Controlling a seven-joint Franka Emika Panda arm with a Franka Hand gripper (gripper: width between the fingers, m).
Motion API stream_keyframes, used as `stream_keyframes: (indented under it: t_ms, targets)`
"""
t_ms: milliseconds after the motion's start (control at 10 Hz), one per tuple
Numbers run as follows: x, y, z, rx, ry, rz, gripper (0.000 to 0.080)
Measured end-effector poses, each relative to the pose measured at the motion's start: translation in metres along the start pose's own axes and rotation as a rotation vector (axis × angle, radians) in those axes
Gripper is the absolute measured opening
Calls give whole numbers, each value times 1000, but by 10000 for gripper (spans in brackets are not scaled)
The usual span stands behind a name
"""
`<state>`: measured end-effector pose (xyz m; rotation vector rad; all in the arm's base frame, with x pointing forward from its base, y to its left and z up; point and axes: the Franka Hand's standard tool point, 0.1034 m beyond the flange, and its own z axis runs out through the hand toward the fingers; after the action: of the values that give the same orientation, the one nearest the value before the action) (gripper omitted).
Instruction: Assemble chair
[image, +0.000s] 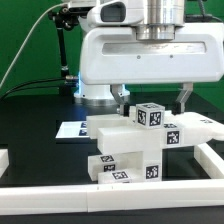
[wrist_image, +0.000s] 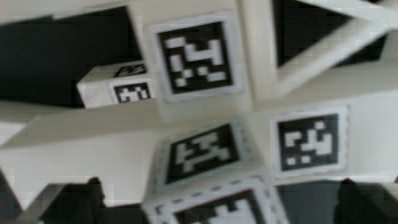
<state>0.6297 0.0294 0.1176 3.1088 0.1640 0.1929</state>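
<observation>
The chair parts (image: 125, 150) are matte white tagged blocks and panels, joined into a cluster at the middle of the black table. A small tagged piece (image: 150, 115) stands on top of the cluster. My gripper (image: 152, 98) hangs just above it, open, with one dark finger on each side of the top piece. In the wrist view the gripper (wrist_image: 222, 205) is open wide, and its fingertips (wrist_image: 80, 200) stand well apart from the tagged white parts (wrist_image: 228, 150) that fill the picture between them. Nothing is held.
The marker board (image: 72, 130) lies flat on the table toward the exterior view's left, behind the cluster. A low white rail (image: 110, 195) borders the table in front and on the exterior view's right. The arm's base (image: 95, 92) stands behind.
</observation>
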Motion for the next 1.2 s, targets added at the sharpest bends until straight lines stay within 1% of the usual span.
stream_keyframes:
  t_ms: [300,400,500,600,900,1200]
  targets:
    - [-2,0,2,-1,4,51,637]
    - [-2,0,2,0,4,132,467]
    - [-2,0,2,0,4,189,280]
    - [-2,0,2,1,4,233,280]
    - [0,1,2,9,4,483,284]
    - [1,1,2,30,0,813,284]
